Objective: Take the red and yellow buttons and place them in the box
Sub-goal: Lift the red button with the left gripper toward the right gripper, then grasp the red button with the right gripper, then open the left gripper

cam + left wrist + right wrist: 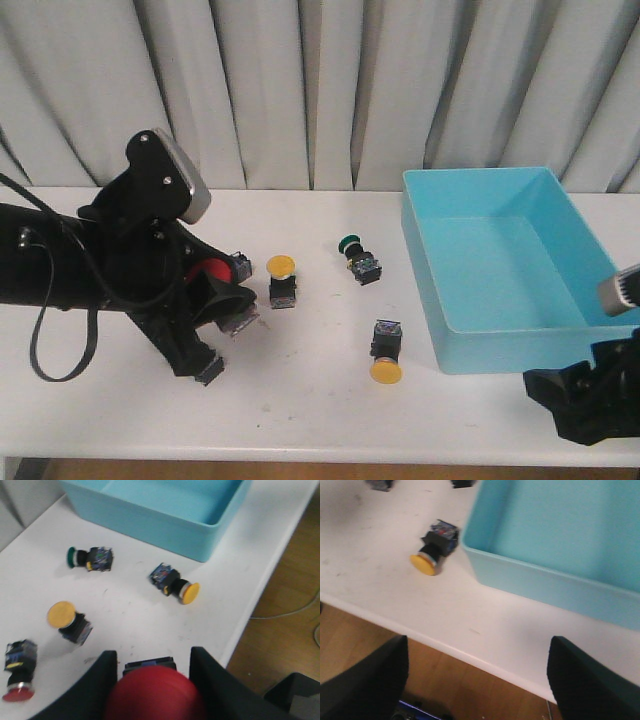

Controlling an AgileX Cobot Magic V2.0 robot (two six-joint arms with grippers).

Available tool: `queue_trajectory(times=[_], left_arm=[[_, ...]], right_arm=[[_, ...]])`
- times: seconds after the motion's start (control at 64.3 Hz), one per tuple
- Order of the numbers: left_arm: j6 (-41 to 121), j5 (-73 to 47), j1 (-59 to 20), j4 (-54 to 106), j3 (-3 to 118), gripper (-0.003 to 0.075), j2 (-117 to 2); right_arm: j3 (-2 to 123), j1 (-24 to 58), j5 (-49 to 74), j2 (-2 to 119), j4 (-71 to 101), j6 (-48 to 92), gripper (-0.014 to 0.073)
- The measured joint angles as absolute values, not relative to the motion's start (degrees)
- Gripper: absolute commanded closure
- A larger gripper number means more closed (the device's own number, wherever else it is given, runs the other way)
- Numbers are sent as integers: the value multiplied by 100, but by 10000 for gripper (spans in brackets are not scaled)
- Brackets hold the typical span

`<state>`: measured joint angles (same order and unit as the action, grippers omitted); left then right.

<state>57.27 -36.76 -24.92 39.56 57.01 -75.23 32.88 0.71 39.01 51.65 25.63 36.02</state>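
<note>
My left gripper (230,325) (152,656) is shut on a red button (152,695), its red cap (210,270) towards the wrist and its black body between the fingers, high over the table. A second red button (17,672) lies close by, mostly hidden behind the arm in the front view (240,266). One yellow button (283,280) (67,621) sits mid-table. Another yellow button (385,355) (177,584) (434,550) lies beside the near left corner of the turquoise box (520,325) (165,527) (545,582). My right gripper (585,400) (477,642) is open and empty over the table's front edge.
A green-capped button (358,256) (90,557) lies between the yellow button and the box. The table's front edge (445,647) runs right under the right gripper, with wooden floor beyond. Grey curtains hang behind the table.
</note>
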Motion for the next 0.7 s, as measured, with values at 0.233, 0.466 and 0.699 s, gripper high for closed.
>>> queue_trajectory(times=[0.233,0.466,0.699], left_arm=[[8894,-4410,-2492,6103,5701,588,-7664],[10964,-5694,-2492,7277,5701,588,-7745],[11141,-6034,-2492,7356,5701,588,-7745]], right_arm=[[3853,398,4789,5951,4181,6455,71],[4310,2253,4144,6514,4664,8133,71],[4358,3181,3526,6541,5648,9401,83]])
